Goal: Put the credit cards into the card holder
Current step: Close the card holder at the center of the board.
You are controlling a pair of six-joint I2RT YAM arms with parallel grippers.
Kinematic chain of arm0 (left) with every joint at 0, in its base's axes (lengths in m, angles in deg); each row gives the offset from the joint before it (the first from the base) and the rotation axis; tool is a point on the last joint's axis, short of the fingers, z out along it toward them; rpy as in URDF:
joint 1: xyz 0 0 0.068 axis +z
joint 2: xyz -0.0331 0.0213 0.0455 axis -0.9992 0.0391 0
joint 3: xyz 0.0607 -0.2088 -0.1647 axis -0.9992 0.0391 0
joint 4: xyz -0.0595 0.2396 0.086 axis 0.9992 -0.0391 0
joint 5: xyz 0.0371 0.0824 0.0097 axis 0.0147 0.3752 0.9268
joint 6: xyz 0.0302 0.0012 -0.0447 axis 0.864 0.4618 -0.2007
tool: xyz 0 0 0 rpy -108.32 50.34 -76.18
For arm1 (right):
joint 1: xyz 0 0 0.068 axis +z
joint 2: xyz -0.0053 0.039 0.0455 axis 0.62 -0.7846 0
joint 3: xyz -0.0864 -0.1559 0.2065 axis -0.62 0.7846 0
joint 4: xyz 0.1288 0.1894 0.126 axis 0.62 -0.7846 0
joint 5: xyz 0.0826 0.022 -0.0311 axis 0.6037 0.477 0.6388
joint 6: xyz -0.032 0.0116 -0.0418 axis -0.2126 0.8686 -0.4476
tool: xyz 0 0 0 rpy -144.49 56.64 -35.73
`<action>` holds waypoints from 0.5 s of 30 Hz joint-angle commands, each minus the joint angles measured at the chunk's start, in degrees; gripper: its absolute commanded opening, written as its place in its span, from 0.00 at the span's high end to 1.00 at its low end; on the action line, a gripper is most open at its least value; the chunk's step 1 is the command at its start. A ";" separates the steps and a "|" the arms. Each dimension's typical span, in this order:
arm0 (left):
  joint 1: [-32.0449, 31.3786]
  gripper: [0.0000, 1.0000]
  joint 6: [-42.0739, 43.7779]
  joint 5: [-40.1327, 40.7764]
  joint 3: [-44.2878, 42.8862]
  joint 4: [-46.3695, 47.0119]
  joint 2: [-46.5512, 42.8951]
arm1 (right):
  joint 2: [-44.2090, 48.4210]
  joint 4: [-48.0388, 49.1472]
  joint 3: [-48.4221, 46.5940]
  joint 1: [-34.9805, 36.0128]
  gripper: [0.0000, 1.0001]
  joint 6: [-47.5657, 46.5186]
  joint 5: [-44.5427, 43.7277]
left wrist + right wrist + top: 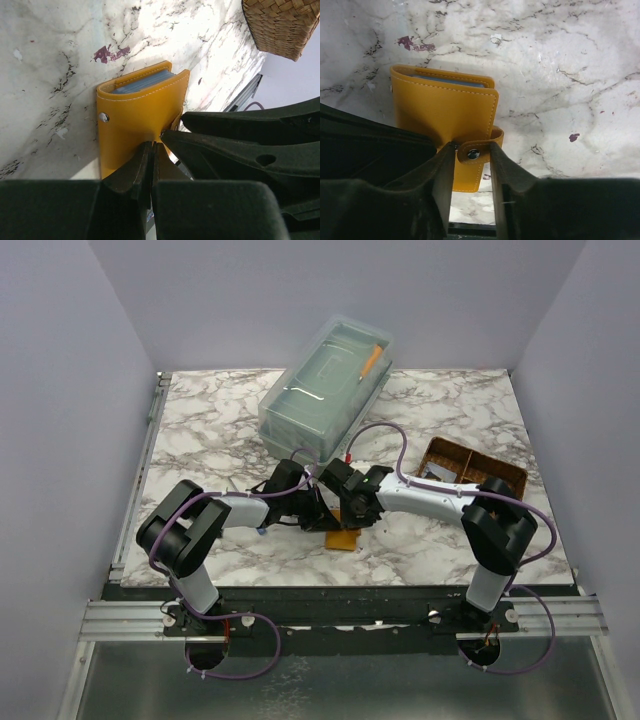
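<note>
Orange-tan holder (135, 120), folded, lies on the table (200, 440) on the near side of the clear box (325, 390). Your left tool (153, 146) is closed, tips against the holder. Your right tool (472, 150), narrowed, is closing on the snap tab (476, 154), its fingers still apart.

Far centre of marble tabletop (215, 430): clear lidded plastic box (325, 390), orange stick-like item (371, 359) lying on lid. Right side: brown woven divided tray (480, 452).
</note>
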 commanded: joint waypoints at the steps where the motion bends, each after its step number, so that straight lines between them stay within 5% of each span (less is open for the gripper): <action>1: 0.05 0.98 1.62 1.19 0.06 0.13 1.14 | -0.49 -0.12 -0.95 0.45 0.73 0.02 -2.67; 10: 0.01 0.98 1.71 1.16 0.07 0.22 1.19 | 0.74 0.00 -0.34 0.47 0.98 -0.14 -2.91; 15: 0.06 0.98 1.70 1.17 0.08 0.26 1.10 | 2.28 -0.42 0.28 0.38 0.94 -1.38 -2.92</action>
